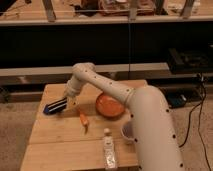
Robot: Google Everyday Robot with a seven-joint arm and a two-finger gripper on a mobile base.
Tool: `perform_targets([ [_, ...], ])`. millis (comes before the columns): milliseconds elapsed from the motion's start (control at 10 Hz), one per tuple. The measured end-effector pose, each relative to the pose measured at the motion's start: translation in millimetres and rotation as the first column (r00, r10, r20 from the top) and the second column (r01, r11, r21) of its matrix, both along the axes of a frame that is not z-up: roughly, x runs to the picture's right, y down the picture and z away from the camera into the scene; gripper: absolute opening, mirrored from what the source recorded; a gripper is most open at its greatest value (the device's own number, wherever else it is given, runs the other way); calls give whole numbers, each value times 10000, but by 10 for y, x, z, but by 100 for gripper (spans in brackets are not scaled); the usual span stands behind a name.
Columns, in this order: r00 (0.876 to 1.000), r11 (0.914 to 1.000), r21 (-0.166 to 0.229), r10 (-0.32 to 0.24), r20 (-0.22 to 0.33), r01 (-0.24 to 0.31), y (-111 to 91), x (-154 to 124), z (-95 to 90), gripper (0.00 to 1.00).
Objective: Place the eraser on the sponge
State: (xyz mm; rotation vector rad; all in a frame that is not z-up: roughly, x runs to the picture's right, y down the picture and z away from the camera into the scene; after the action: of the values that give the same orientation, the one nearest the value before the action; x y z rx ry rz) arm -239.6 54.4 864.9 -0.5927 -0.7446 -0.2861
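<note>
The eraser [57,105], a flat black block with light stripes, is over the left of the wooden table [55,140]. It is held over the sponge [47,109], whose dark-blue edge shows beneath its left end. My gripper [70,99] is at the eraser's right end. It is closed on the eraser and holds it. The white arm [107,90] reaches in from the lower right.
An orange bowl [109,105] stands mid-table, just right of the gripper. In front of the gripper lies an orange carrot-like stick [83,120]. A white cup [128,131] and a lying clear bottle [109,151] are near the front edge, beside the arm's base.
</note>
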Motion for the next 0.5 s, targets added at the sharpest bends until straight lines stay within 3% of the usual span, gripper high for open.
perform_targets([
  [500,9999,10000,-34,-79,71,79,-50,-23,83,5],
])
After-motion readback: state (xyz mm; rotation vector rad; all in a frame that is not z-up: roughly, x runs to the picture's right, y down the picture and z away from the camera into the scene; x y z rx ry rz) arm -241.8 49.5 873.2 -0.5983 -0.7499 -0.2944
